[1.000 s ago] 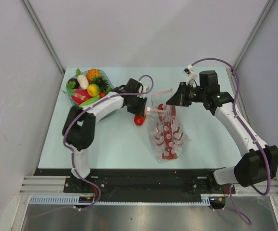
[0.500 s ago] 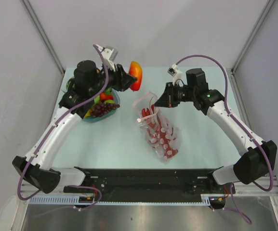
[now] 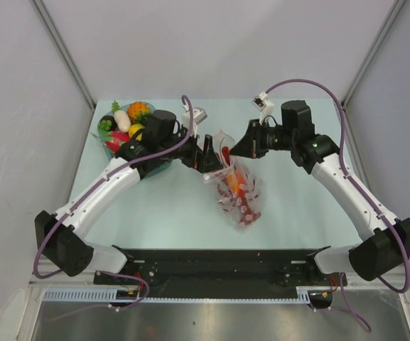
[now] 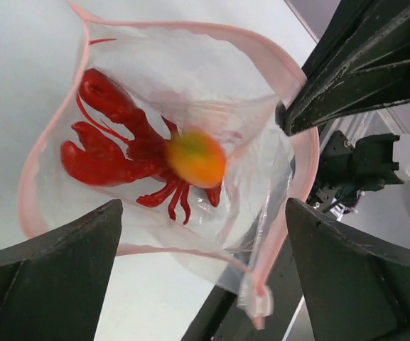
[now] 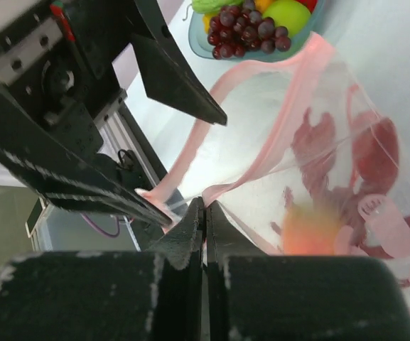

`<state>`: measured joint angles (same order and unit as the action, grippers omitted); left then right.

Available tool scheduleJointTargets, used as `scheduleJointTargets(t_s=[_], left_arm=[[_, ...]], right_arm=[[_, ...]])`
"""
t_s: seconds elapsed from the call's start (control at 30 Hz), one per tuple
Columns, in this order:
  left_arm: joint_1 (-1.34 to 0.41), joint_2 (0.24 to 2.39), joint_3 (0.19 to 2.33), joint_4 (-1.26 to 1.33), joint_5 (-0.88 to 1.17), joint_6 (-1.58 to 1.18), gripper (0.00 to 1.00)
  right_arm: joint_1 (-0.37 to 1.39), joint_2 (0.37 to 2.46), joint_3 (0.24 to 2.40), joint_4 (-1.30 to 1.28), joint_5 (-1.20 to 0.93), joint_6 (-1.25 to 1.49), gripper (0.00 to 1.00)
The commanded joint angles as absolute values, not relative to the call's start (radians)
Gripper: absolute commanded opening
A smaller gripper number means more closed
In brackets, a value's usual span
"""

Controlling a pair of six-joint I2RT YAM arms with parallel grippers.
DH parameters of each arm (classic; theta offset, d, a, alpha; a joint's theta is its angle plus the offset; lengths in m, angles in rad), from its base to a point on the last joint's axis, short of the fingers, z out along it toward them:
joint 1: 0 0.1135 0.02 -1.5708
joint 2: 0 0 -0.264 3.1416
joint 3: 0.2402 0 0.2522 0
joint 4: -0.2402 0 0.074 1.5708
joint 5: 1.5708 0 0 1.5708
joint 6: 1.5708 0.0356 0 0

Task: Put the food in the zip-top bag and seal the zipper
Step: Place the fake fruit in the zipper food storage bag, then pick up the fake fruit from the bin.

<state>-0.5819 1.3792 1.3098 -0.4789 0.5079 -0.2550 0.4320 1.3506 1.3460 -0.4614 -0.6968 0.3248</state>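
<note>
The clear zip-top bag [image 3: 240,193] lies mid-table with its mouth lifted and spread. My right gripper [image 3: 232,151] is shut on the pink zipper [image 5: 261,78] strip at the mouth's rim. My left gripper [image 3: 210,160] hangs open just over the mouth, its fingers [image 4: 48,284] wide apart with nothing between them. Inside the bag, a blurred orange-yellow fruit [image 4: 196,158] lies against a red lobster [image 4: 112,142]. The same fruit [image 5: 311,231] shows through the plastic in the right wrist view. More food [image 3: 130,122] is piled at the back left.
The food pile sits in a blue-green oval tray [image 3: 163,114] at the table's back left, with purple grapes [image 5: 251,28] at its near side. The right gripper's black fingers [image 4: 347,71] reach in beside the bag mouth. Grey walls close in the table's back and sides.
Half a second ago my left gripper held a red-orange fruit up near the tray. It has since swung to the bag mouth and opened, and the fruit is inside the bag.
</note>
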Motion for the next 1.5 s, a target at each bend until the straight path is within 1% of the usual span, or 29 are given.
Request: scheduleJointTargets(t_s=[0.0,0.07,0.1,0.17,0.2,0.23,0.3,0.33,0.4,0.47,0.6,0.7,0.83,1.03,1.13,1.17,1.27,1.37,1.4,1.47], left_arm=[[-0.447,1.29,1.385,-0.494,0.586,-0.196,1.0],[-0.378,1.293,1.419,-0.511,0.572,-0.138,1.0],[-0.3,1.301,1.427,-0.534,0.546,-0.12,1.0],[-0.202,1.33,1.436,-0.543,0.479,-0.078,1.0],[-0.177,1.341,1.434,-0.538,0.445,-0.066,0.99],[-0.158,1.348,1.431,-0.526,0.355,-0.046,0.99],[-0.134,1.383,1.422,-0.49,0.248,-0.029,1.0],[-0.127,1.405,1.428,-0.483,0.153,-0.032,0.99],[-0.104,1.472,1.451,-0.468,0.106,-0.035,0.99],[-0.078,1.52,1.477,-0.462,0.101,-0.028,0.99],[-0.046,1.638,1.5,-0.434,0.069,-0.012,0.96],[-0.04,1.675,1.5,-0.402,0.041,-0.014,0.95],[-0.04,1.752,1.506,-0.377,0.017,-0.021,0.95],[-0.04,1.812,1.517,-0.351,0.014,-0.037,0.95],[-0.04,1.836,1.52,-0.347,0.011,-0.044,0.97],[-0.04,1.841,1.519,-0.341,0.012,-0.046,0.99],[-0.04,1.856,1.528,-0.336,0.012,-0.046,0.99],[-0.041,1.867,1.532,-0.333,0.014,-0.043,0.95],[-0.041,1.867,1.532,-0.328,0.015,-0.043,0.91],[-0.04,1.859,1.531,-0.331,0.015,-0.043,0.86]], right_arm=[[0.433,1.299,1.347,-0.388,-0.707,0.327,0.0],[0.433,1.293,1.342,-0.394,-0.704,0.314,0.0],[0.433,1.293,1.339,-0.394,-0.698,0.313,0.0],[0.433,1.29,1.335,-0.396,-0.693,0.307,0.0],[0.431,1.292,1.332,-0.397,-0.687,0.307,0.0],[0.433,1.292,1.328,-0.396,-0.686,0.308,0.0],[0.433,1.296,1.325,-0.394,-0.684,0.31,0.0],[0.433,1.296,1.324,-0.394,-0.681,0.31,0.0],[0.431,1.299,1.325,-0.397,-0.675,0.305,0.0],[0.433,1.302,1.328,-0.403,-0.669,0.301,0.0],[0.433,1.299,1.33,-0.422,-0.661,0.288,0.0],[0.433,1.298,1.33,-0.425,-0.658,0.288,0.0],[0.431,1.299,1.331,-0.425,-0.657,0.288,0.0],[0.426,1.302,1.336,-0.43,-0.657,0.285,0.0],[0.42,1.304,1.336,-0.431,-0.661,0.287,0.0],[0.422,1.302,1.338,-0.431,-0.664,0.29,0.0],[0.42,1.304,1.336,-0.43,-0.667,0.291,0.0],[0.42,1.305,1.336,-0.428,-0.667,0.29,0.0],[0.42,1.304,1.336,-0.426,-0.669,0.291,0.0],[0.417,1.305,1.336,-0.428,-0.669,0.291,0.0]])
